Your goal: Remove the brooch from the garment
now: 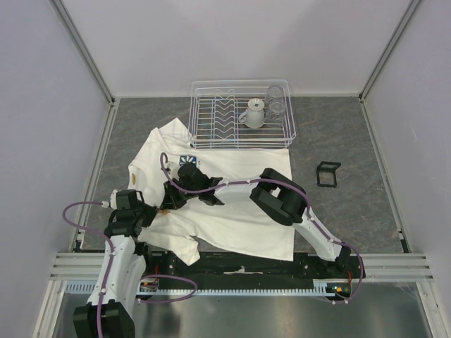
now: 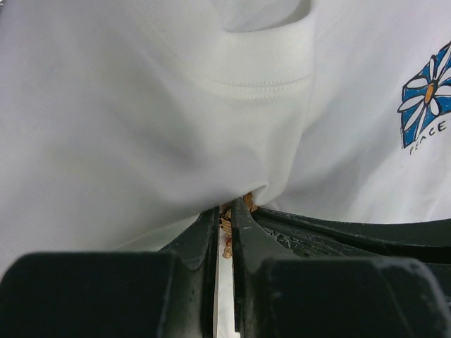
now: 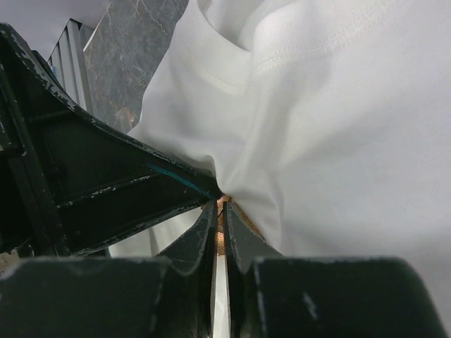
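L gripper point(image 2: 225, 209) & R gripper point(image 3: 220, 208) pinch brooch point(image 2: 226, 227).

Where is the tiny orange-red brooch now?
The tiny orange-red brooch sits between the left fingers in the left wrist view, under a fold of the white T-shirt.
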Tool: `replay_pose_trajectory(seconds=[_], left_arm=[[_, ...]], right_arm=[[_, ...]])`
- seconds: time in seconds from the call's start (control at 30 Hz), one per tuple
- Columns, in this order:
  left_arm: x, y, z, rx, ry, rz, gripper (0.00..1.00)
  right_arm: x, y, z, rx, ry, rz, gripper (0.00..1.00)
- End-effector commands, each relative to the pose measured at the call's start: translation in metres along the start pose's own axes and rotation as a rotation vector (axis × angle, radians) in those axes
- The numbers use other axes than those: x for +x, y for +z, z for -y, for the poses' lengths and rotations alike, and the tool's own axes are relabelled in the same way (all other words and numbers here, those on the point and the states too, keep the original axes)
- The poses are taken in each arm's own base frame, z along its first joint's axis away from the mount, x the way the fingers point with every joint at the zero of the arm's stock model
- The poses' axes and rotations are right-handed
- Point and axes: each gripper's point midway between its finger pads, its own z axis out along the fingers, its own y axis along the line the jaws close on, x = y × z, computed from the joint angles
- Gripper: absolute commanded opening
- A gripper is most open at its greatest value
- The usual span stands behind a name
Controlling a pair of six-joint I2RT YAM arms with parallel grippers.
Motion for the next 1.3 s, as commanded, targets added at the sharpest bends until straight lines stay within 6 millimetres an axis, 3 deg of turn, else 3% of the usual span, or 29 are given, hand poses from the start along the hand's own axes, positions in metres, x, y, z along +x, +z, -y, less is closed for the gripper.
replay_pose_trajectory(seconds=[0.0, 0.33, 0.87, 1.03, 1.27], left_arm=[[-0.009, -0.003, 0.004, -0.007, -0.016, 0.033, 0.02], [-0.008, -0.005, 0.002, -0.041, -0.032, 0.014, 0.02], [-0.021, -0.009, 0.017, -0.037, -0.031, 0.031, 0.02], [-0.025, -0.01, 0.02, -0.039, -0.029, 0.043, 0.02], [-0.022, -0.011, 0.021, -0.036, -0.037, 0.027, 0.02]], right_arm=[[0.003, 0.006, 0.001, -0.003, -0.034, 0.003, 0.11], [0.024, 0.014, 0.009, 0.069, -0.108, -0.058, 0.09], [0.067, -0.001, 0.063, 0.263, -0.17, -0.1, 0.0], [0.062, -0.021, 0.069, 0.297, -0.275, -0.051, 0.0], [0.06, -0.021, 0.068, 0.273, -0.316, -0.009, 0.0]])
